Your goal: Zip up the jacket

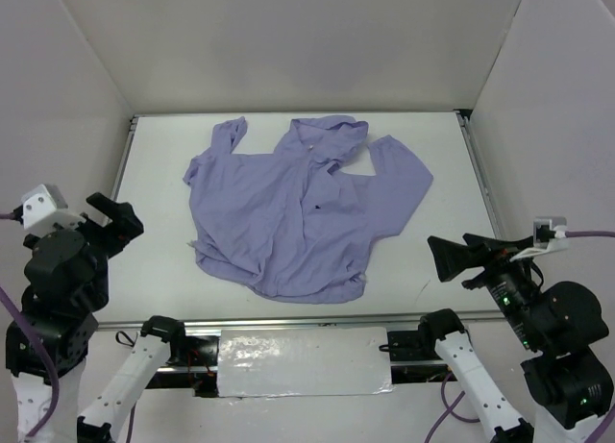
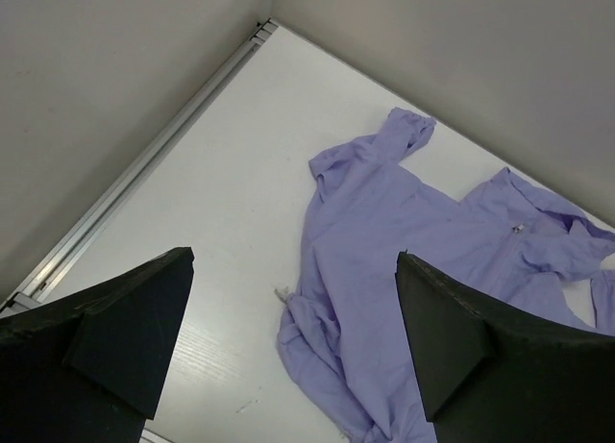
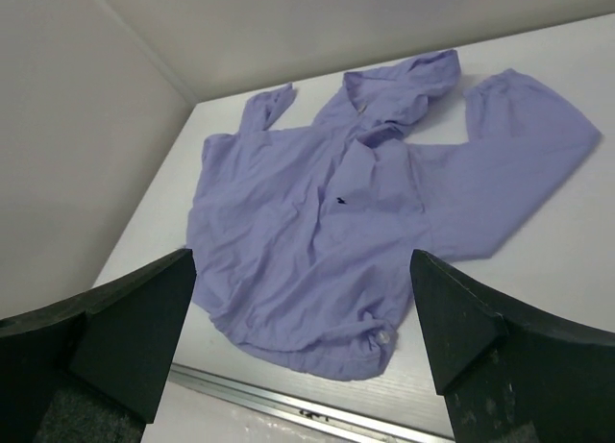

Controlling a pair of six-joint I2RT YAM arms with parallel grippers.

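The lavender jacket [image 1: 303, 208] lies spread on the white table, hood toward the back, hem toward the near edge, a tiny dark chest mark near its middle. It also shows in the left wrist view [image 2: 404, 232] and the right wrist view [image 3: 365, 203]. My left gripper [image 1: 117, 222] is open and empty, raised over the table's left edge, apart from the jacket. My right gripper [image 1: 452, 258] is open and empty, raised right of the hem. In the wrist views each gripper's jaws stand wide apart, left [image 2: 293, 352] and right [image 3: 303, 347].
The table [image 1: 154, 241] has metal rails along its left, right and near edges. White walls enclose it on three sides. A small round toggle [image 3: 383, 337] sits at the jacket's hem corner.
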